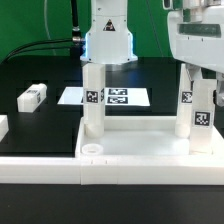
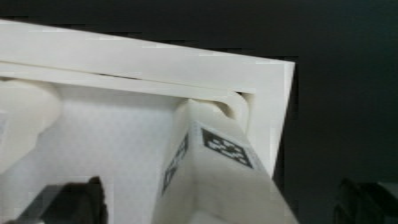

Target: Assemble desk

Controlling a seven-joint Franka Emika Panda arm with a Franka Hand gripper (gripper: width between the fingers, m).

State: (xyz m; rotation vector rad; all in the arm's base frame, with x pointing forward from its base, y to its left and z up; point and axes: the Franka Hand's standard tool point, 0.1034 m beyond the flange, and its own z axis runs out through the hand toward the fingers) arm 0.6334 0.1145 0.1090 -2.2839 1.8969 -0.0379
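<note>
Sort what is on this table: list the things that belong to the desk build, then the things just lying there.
Belongs to the job:
- desk top
- upright leg on the exterior view's left
- two upright legs on the exterior view's right
- loose leg lying on the table

Just there:
- marker board
- low border wall
</note>
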